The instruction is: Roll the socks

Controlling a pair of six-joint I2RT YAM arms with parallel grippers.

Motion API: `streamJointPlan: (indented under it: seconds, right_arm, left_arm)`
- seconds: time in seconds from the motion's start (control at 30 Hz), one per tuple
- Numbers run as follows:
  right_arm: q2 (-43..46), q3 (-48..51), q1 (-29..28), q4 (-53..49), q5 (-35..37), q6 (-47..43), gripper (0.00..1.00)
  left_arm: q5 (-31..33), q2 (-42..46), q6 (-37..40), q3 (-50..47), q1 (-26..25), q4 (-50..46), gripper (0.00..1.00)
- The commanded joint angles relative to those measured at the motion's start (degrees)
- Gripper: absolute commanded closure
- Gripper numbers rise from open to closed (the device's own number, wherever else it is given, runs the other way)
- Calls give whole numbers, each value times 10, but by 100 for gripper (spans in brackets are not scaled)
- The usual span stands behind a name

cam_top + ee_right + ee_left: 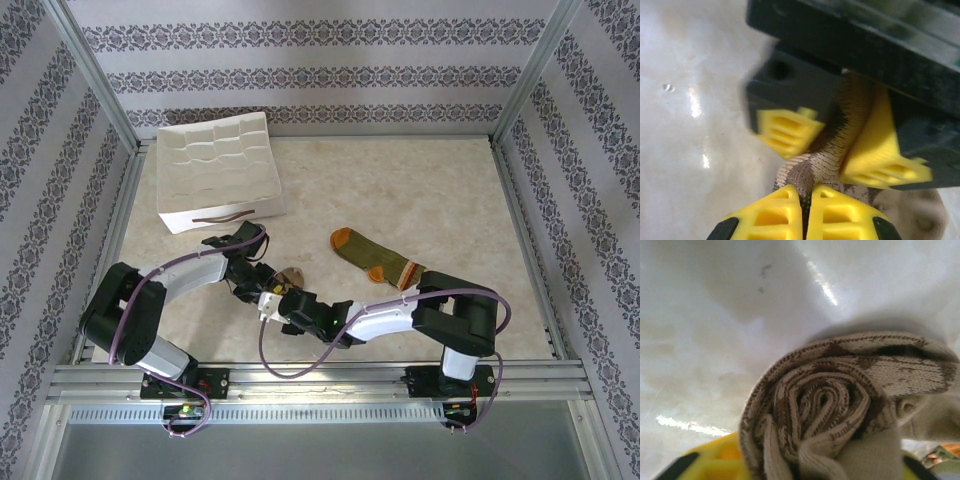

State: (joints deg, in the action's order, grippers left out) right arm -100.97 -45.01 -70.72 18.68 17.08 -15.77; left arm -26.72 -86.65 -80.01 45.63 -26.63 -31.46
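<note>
One pale table fills the cell, and a white divided tray sits at its far left corner. The green sock lies flat right of centre, well apart from the tray, its orange toe pointing toward the far left. Near the front, where the two arms meet, the argyle sock sits on the table wound into a tight spiral roll. The left gripper straddles that roll, jaws parted, pads loose on either side. The right gripper is clenched, its yellow tips nipping the roll's loose edge just beside the left pads.
</note>
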Motion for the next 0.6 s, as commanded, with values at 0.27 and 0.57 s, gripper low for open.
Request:
streamJointPlan:
  seconds: [0.27, 0.57]
  right_arm:
    - [-6, 58, 126, -76, -260, 169, 100]
    - [-38, 58, 238, -65, -427, 257, 100]
  left_arm:
    - [-25, 98, 3, -16, 58, 59, 5]
    - [-59, 105, 62, -64, 60, 150, 24]
